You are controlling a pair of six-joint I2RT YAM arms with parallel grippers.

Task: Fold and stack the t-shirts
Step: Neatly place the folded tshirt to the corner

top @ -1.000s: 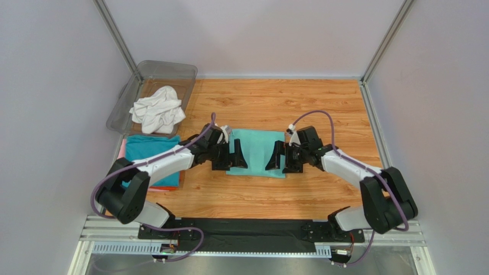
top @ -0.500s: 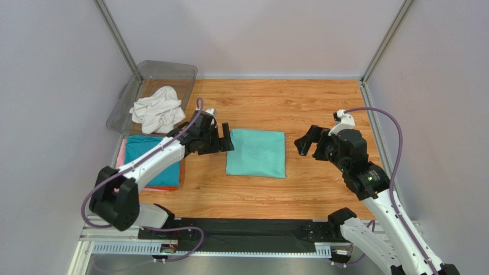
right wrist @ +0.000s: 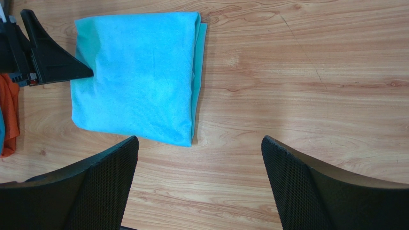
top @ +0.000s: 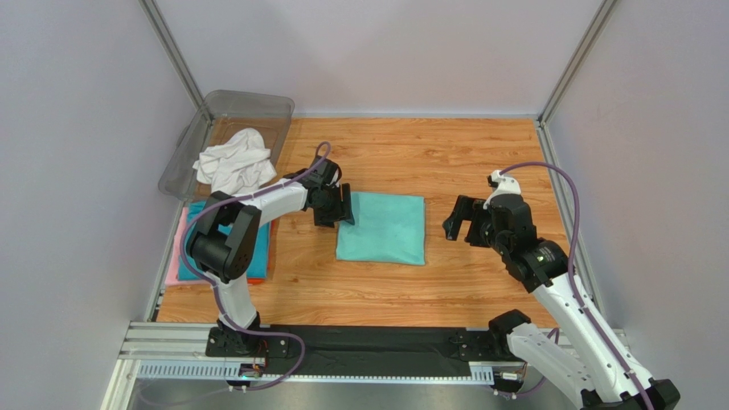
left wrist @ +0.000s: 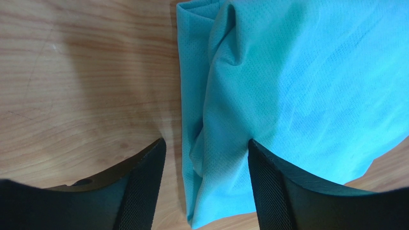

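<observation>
A mint green t-shirt (top: 385,229) lies folded in a rectangle mid-table. My left gripper (top: 343,208) is open at its left edge. In the left wrist view the gripper (left wrist: 206,142) has one finger over wood and one over the rumpled folded edge (left wrist: 269,72), not closed on it. My right gripper (top: 458,224) is open and empty, raised over bare wood to the right of the shirt. The right wrist view shows the gripper (right wrist: 199,141) and the shirt (right wrist: 139,76) beyond it. A crumpled white t-shirt (top: 233,162) lies in the bin. A folded teal-blue t-shirt (top: 195,224) tops a pink (top: 171,266) and orange (right wrist: 7,110) stack at the left.
A clear plastic bin (top: 257,104) stands at the back left. Grey walls and metal posts close in the wooden table (top: 411,154) on three sides. My left arm's elbow (top: 224,243) hangs over the shirt stack.
One second ago both grippers were at the mint shirt's sides. The right one has pulled back to the right and risen. The left backed off, then returned to the left edge.
</observation>
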